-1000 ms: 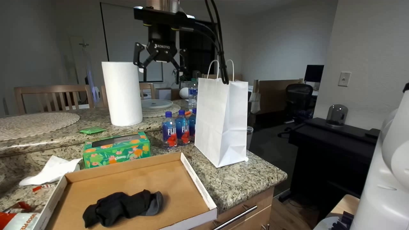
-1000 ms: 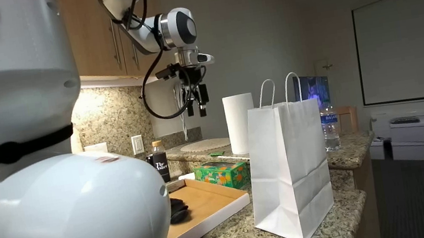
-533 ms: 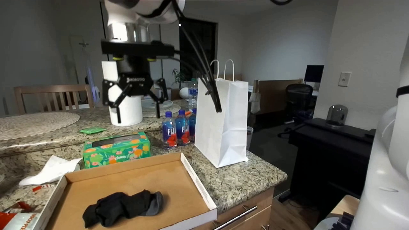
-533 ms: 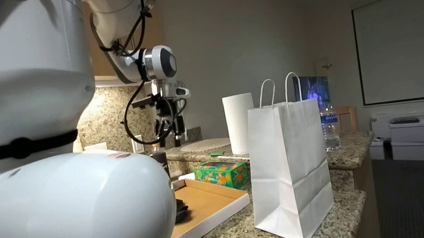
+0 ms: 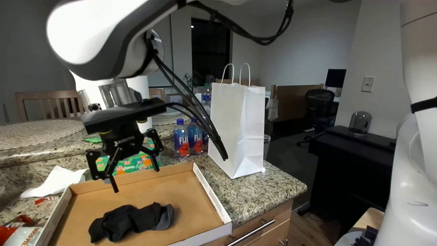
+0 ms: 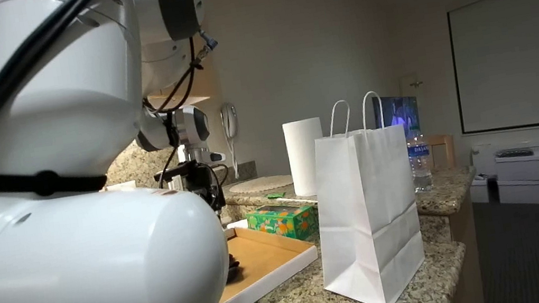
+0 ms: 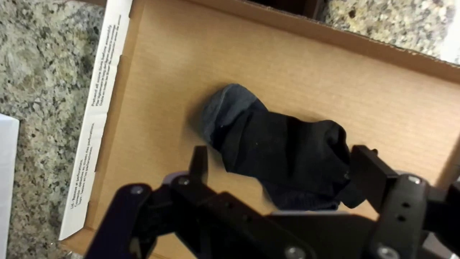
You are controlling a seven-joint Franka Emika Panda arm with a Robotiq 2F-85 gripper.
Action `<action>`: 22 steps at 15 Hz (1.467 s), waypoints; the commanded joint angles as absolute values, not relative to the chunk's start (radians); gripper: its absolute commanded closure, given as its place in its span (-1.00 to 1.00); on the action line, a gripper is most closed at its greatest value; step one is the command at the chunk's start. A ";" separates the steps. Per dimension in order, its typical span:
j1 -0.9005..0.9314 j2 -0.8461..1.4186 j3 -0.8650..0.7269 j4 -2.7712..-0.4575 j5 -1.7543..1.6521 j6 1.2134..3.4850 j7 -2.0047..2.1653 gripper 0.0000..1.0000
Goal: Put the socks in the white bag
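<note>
We judge pickup and drop into the white bag (image 5: 237, 131) both remain, for our pincer (image 5: 136, 180) hangs spread and unladen over the cardboard tray (image 5: 186, 193), where the black socks (image 5: 131, 221) lie ungrasped.

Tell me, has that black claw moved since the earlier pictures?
Yes: down and toward the picture's left. In an exterior view, the gripper was above the tissue box and mostly right of it; now it partly hides it.

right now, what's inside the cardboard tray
Black socks, grey at one end, lie bunched in the cardboard tray. Anything under them or folded within them is covered and can't be seen.
</note>
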State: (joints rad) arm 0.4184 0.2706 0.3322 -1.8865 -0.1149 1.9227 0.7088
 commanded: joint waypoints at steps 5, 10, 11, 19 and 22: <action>0.439 0.412 0.288 -1.821 -0.139 2.036 0.480 -1.00; 0.479 0.497 0.254 -1.748 -0.178 2.148 0.427 -1.00; 0.482 0.518 0.252 -1.729 -0.178 2.156 0.405 -1.00; 0.507 0.686 0.227 -1.577 -0.171 2.094 0.269 -1.00; 0.510 0.723 0.219 -1.534 -0.171 2.072 0.231 -1.00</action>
State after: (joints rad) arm 0.4983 0.6904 0.2322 -1.5879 -0.1634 2.1166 0.2838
